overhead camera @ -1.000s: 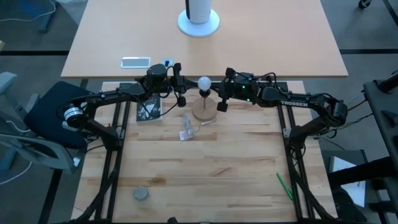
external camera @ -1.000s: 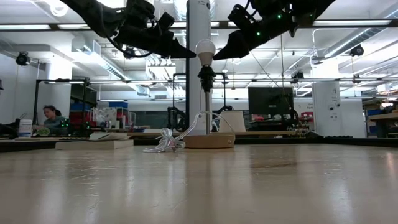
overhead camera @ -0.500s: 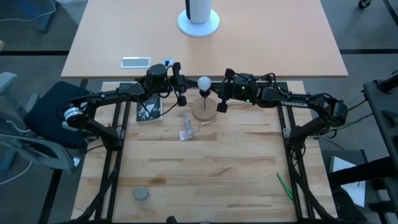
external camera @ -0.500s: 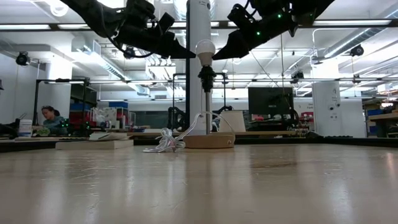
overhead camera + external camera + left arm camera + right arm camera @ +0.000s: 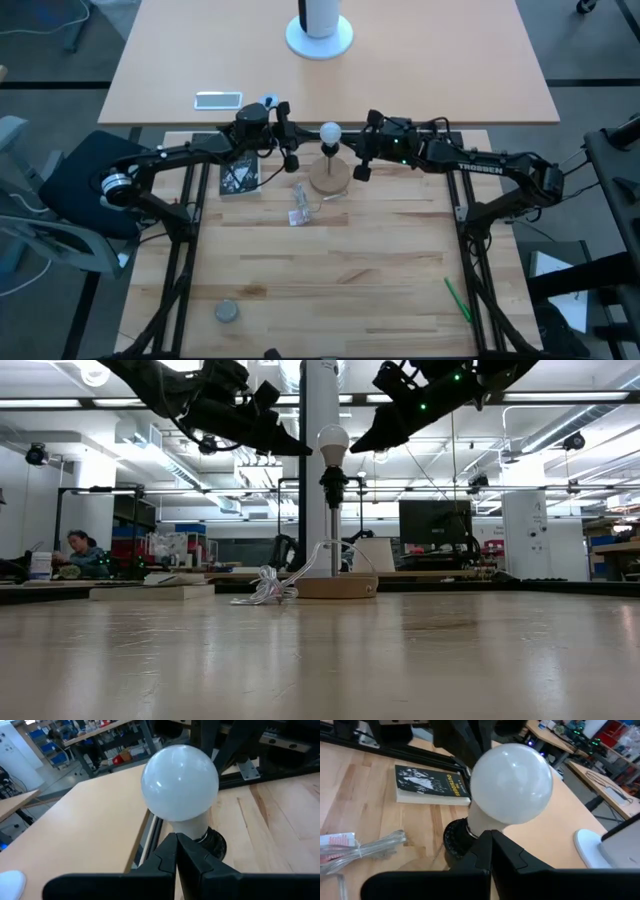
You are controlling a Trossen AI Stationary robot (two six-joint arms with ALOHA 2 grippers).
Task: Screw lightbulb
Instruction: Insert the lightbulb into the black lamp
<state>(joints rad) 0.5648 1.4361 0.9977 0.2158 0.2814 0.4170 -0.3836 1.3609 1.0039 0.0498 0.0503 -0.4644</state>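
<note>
The white lightbulb (image 5: 332, 442) stands upright with its narrow base in the black socket (image 5: 332, 480). The socket tops a thin stem on a round wooden disc (image 5: 329, 178) at the table's far middle. My left gripper (image 5: 310, 452) is shut and level, its tip just left of the bulb's neck. My right gripper (image 5: 353, 450) is shut, slanting down, its tip just right of the neck. In the left wrist view the bulb (image 5: 180, 782) fills the space above my left gripper (image 5: 176, 840). In the right wrist view the bulb (image 5: 511, 783) rises above my right gripper (image 5: 491, 837).
A dark book (image 5: 238, 177) lies left of the disc. A coiled clear cable (image 5: 300, 205) lies on its near side. A green pen (image 5: 457, 298) and a small grey round thing (image 5: 227, 312) lie toward the near edge. A second table (image 5: 180, 60) stands behind.
</note>
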